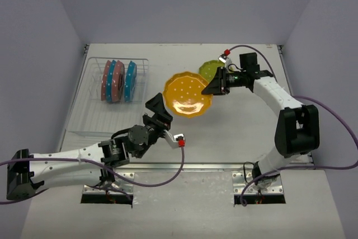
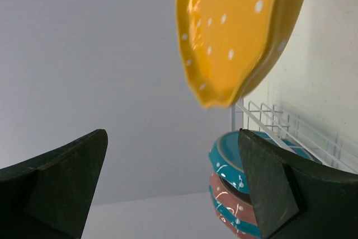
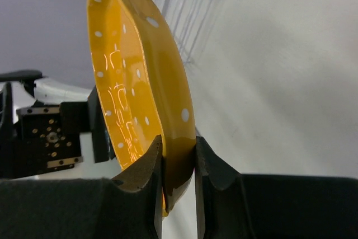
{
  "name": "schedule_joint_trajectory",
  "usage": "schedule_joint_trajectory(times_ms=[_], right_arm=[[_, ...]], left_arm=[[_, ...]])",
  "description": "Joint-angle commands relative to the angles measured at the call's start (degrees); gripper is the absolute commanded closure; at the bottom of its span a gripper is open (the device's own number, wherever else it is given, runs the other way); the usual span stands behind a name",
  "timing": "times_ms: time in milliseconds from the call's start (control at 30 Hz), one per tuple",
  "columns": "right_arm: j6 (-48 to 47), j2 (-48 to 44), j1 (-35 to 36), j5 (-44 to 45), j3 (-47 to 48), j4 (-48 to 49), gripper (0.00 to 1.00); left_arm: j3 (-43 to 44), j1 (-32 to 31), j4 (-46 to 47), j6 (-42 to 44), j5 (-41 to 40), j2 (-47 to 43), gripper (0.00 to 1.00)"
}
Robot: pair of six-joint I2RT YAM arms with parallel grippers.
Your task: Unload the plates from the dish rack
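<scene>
Right pincer pinches the orange plate at its rim, disc running straight ahead. Left pincer, spread and empty, lies nearer the dish rack.

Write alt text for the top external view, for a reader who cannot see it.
The right end effector grips the rim of an orange dotted plate over the table, with the open left end effector near it. Pink and blue plates stand on edge in the wire dish rack at left; a yellow-green plate lies behind the orange one.
</scene>
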Motion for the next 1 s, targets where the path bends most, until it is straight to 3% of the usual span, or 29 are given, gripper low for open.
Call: schedule_joint_trajectory(times_ms=[0,200,300,400,567,967], right_arm=[[2.6,3.0,-10.0,1.2,5.8,4.2,1.0],[1.6,9.5,-16.3,11.1,12.7,4.0,1.0],[0.8,13.3,-16.9,14.4,16.1,4.0,1.0],[0.7,17.4,-17.0,16.6,19.7,4.1,1.0],[0.7,23.4,-17.0,18.6,25.0,4.4,1.0],[2.9,33.5,-17.0,19.7,32.6,9.1,1.0]], left_arm=[[11.8,5.8,-14.4,-23.2,-5.9,-2.2,0.0],[31.7,22.9,-42.7,-52.4,2.3,5.0,0.0],[39.5,28.8,-50.1,-67.2,7.7,9.5,0.0],[44.5,37.4,-54.1,-74.4,16.7,12.5,0.0],[47.5,46.0,-58.1,-80.6,26.2,14.6,0.0],[46.0,52.0,-58.9,-82.5,30.5,12.3,0.0]])
